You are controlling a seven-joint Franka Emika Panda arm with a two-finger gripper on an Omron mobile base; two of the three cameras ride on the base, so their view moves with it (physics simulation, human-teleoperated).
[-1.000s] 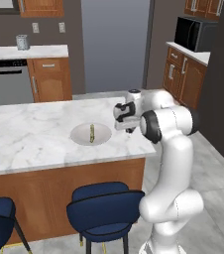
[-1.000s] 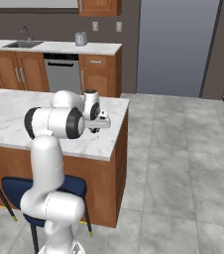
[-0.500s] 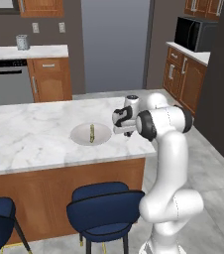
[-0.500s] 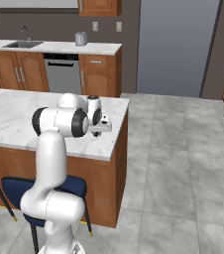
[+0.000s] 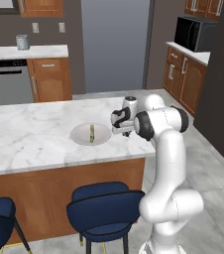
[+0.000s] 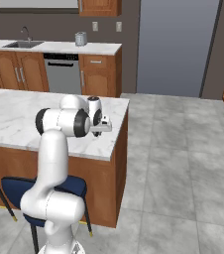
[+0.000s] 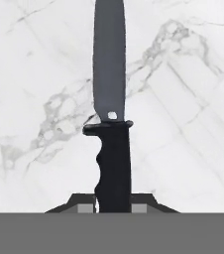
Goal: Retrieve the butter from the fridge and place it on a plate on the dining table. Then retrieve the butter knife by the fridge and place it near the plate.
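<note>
**Marble island, butter's plated, knife in the grip**

Marble is pretty much the whole backdrop in the hand view: white with grey veins, and the butter knife (image 7: 112, 124) runs straight up the middle of the frame, black ridged handle at the bottom, dark blade pointing to the top edge. The gripper (image 7: 113, 203) is clamped on the lower end of that handle, with the finger tips (image 7: 84, 202) peeking out on either side of it at the bottom centre.

In the left base view the dining table (image 5: 29, 139) stretches across the middle left of the frame, brown wood sides below the top. The plate (image 5: 79, 136) sits on it just left of centre, and the butter (image 5: 91, 134) lies on the plate, a thin yellowish stick, roughly upright in the picture. The gripper (image 5: 118, 124) sits just right of the plate, over the table's right end; the knife itself is too small to make out here.

In the right base view the white arm rises from the lower left and the hand (image 6: 100, 124) hangs over the near right corner of the tabletop. Blue stools (image 5: 104, 211) stand under the table edge in the lower part of the left base view.
</note>
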